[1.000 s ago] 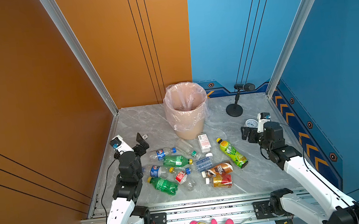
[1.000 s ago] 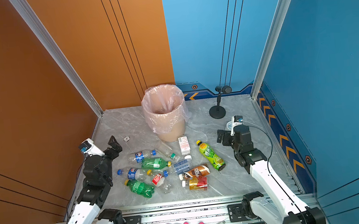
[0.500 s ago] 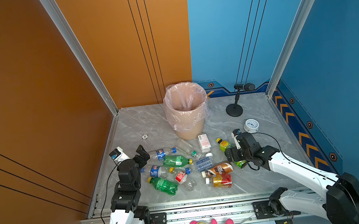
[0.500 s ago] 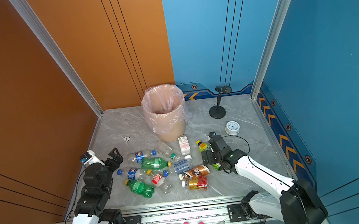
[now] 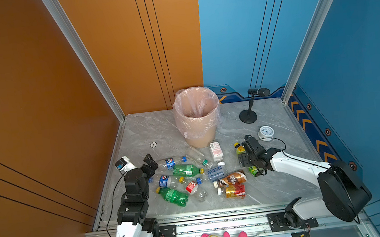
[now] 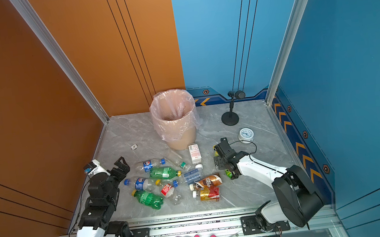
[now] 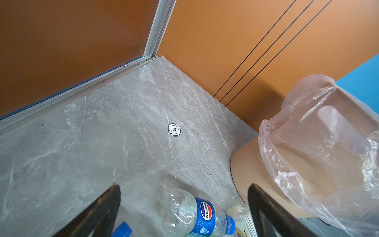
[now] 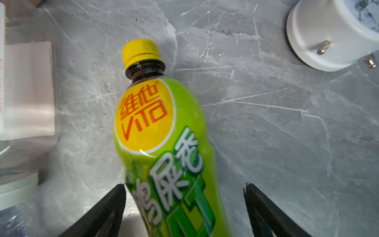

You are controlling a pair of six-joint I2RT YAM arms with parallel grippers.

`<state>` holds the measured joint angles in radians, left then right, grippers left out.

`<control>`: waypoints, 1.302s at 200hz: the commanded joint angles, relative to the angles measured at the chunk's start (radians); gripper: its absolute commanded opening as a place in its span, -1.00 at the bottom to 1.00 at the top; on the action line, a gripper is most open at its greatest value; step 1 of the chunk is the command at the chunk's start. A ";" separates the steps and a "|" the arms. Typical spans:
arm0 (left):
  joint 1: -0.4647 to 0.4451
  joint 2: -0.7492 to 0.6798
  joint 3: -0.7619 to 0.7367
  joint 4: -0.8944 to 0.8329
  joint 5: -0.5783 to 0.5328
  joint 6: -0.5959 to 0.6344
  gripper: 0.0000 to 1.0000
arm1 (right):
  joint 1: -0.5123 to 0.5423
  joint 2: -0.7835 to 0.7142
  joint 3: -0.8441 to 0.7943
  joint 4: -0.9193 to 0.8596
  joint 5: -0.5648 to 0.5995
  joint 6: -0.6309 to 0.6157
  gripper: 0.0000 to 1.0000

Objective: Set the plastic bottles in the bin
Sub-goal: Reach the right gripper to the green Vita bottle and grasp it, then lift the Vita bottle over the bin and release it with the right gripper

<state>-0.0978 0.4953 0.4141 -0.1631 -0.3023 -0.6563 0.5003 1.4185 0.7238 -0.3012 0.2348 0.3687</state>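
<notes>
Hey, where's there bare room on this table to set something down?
Bare marble: the far left corner, bordered by the orange walls, the poker chip and the bin; and the far right, between the microphone stand, the white clock and the blue wall. Crowded: plastic bottles fill the middle in front of the bin.

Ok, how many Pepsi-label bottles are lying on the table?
2. The far Pepsi bottle lies at the left edge of the pile; the near Pepsi bottle lies just in front of it, left of a green bottle. The pile could hide another.

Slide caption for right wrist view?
Right hand straddles the lying yellow-capped green bottle on the marble table; white clock nearby.
</notes>
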 commanded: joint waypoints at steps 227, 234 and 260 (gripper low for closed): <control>0.027 -0.107 -0.043 -0.212 0.096 -0.149 0.99 | 0.160 0.144 0.879 0.345 0.029 -0.301 -0.03; 0.027 -0.110 -0.042 -0.221 0.098 -0.153 0.99 | 0.165 0.190 0.927 0.355 0.024 -0.313 -0.03; 0.027 -0.129 -0.037 -0.241 0.107 -0.153 0.99 | 0.171 0.367 1.126 0.350 -0.002 -0.352 -0.03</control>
<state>-0.0784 0.3862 0.3862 -0.3641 -0.2264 -0.7956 0.6613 1.6619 1.7054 0.0185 0.2802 0.0883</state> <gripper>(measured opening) 0.995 0.490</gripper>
